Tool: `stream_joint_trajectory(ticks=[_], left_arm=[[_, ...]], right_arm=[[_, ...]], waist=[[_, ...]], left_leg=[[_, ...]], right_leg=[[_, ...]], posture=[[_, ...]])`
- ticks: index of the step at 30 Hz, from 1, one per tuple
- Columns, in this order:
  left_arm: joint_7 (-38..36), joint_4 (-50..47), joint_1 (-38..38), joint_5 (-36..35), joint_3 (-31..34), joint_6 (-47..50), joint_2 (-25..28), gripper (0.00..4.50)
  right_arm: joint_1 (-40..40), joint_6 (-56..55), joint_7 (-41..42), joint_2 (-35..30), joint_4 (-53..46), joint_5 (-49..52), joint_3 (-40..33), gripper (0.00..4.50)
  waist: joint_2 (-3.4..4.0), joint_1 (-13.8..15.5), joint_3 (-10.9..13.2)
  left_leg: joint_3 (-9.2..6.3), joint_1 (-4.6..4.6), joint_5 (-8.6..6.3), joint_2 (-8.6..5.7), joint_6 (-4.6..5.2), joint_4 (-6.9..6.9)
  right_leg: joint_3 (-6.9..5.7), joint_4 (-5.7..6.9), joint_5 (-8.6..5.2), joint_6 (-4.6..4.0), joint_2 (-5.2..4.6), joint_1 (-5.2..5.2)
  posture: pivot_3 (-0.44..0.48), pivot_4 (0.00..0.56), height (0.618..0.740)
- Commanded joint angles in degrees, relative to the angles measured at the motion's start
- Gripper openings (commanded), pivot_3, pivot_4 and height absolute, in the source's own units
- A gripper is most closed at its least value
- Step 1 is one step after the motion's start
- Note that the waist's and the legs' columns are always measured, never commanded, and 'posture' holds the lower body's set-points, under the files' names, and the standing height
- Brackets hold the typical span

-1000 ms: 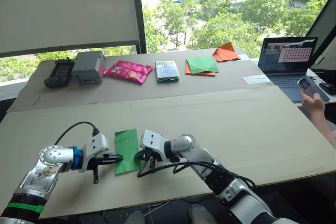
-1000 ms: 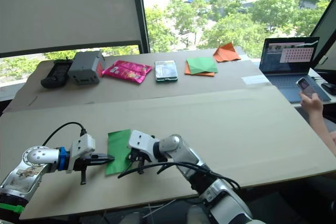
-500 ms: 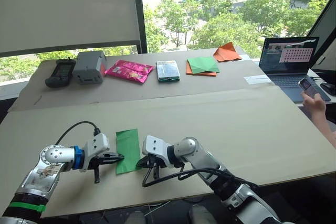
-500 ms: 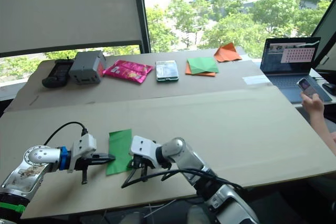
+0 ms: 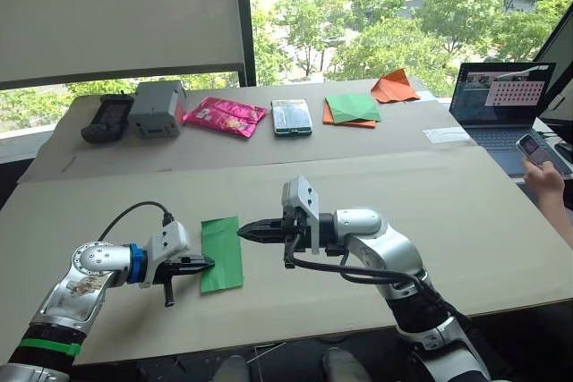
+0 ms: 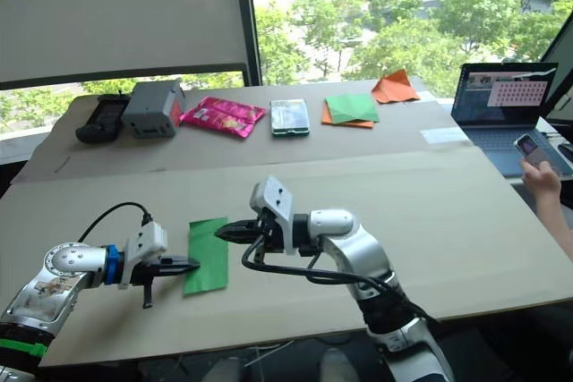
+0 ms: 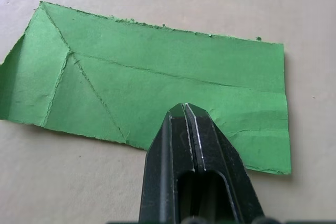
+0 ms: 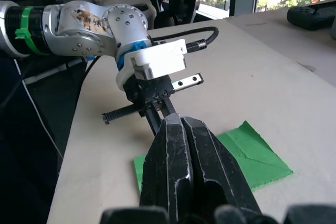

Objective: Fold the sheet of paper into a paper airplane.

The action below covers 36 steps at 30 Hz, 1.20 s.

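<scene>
Lying between end effectors: sheet of paper (image 5: 221, 241)

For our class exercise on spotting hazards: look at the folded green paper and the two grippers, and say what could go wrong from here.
1. The left gripper, shut, presses its tip on the sheet of paper near one long edge; if it slides, the thin paper may drag or crumple.
2. The right gripper, shut, hangs above the table beside the sheet, off it; coming down shut, it may push the sheet rather than fold it.
3. The sheet's long edges look ragged, so a tug might tear it.
</scene>
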Motion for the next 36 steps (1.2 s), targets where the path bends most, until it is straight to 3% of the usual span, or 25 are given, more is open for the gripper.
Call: stream_joint_trajectory(ticks=[1, 7, 19, 26, 36], left_arm=[[0.4, -5.0, 0.2, -5.4, 6.1, 4.8, 1.9, 0.0], [0.2, -6.4, 2.4, -7.0, 11.0, 7.9, 5.0, 0.0], [0.0, 0.1, 0.1, -0.5, 5.2, 1.0, 3.3, 0.0], [-0.5, -1.5, -8.2, -2.2, 0.5, 3.7, -2.6, 0.0], [0.9, 7.6, -13.7, 3.8, -6.9, -1.0, -10.6, 0.0]], right_arm=[[2.6, 1.6, -1.1, -2.7, -5.8, 2.2, 0.2, 0.05], [7.3, 3.2, -2.6, -7.1, -8.7, 3.6, 1.2, 0.05], [8.8, 3.5, -6.7, -8.4, -9.7, 5.5, 1.6, 0.05], [9.1, 3.8, -8.8, -9.0, -9.9, 6.2, 1.1, 0.05], [6.0, 3.8, -12.3, -7.4, -8.2, 8.3, -2.4, 0.05]], waist=[[-0.13, 0.0, 0.1], [-0.37, -0.1, 0.2], [-0.51, 0.3, 0.4], [-0.57, 0.5, 0.3], [-0.51, 0.0, 0.2]], left_leg=[[0.0, -0.07, 0.0, 0.0, 0.0, 0.0], [0.07, -0.06, 0.0, 0.0, 0.0, 0.0], [0.19, -0.11, -0.01, -0.04, -0.01, 0.01], [0.19, -0.19, 0.01, -0.06, 0.01, 0.04], [0.15, -0.1, 0.29, -0.06, 0.47, 0.1]], right_leg=[[0.0, -0.02, 0.0, 0.0, 0.0, -0.05], [0.02, -0.06, 0.0, 0.0, -0.06, -0.2], [-0.09, -0.17, 0.0, -0.01, -0.26, -0.42], [-0.08, -0.15, 0.0, 0.0, -0.23, -0.38], [0.06, -0.08, 0.13, 0.21, -0.05, -0.16]], posture=[[0.0, 0.15, 0.732], [0.0, 0.15, 0.732], [0.0, 0.15, 0.732], [0.0, 0.15, 0.732], [0.0, 0.15, 0.732]])
